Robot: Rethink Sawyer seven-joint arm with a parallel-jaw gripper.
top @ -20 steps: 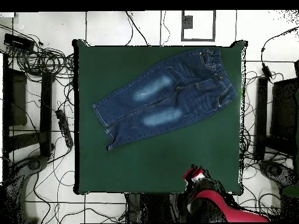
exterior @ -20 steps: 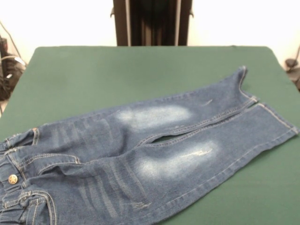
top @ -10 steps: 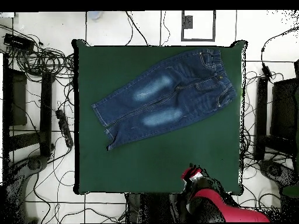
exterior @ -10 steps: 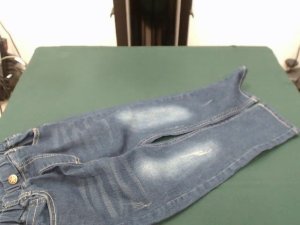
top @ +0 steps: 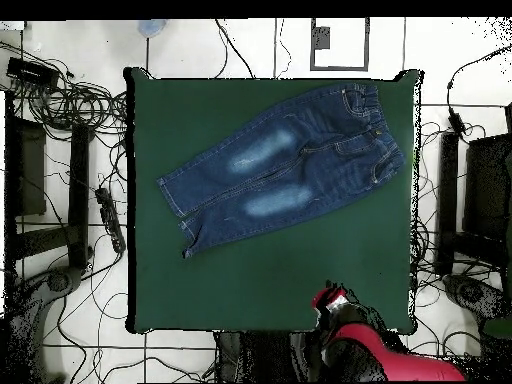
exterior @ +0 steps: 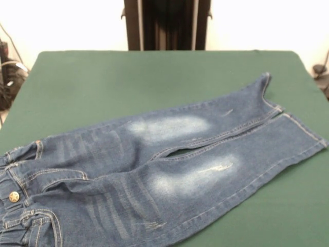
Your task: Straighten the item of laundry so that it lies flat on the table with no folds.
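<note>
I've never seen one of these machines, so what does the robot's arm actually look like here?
Only the overhead view shows it: a rounded, glossy red arm with black sections at the table's edge, ending in a red-and-white tip. Its fingers can't be made out.

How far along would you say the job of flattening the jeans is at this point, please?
It looks nearly done: the jeans lie spread on the table, both legs out. The arm is drawn back at the table's edge, touching nothing. Possibly left: the upturned hem corner and light creases near the waistband.
</note>
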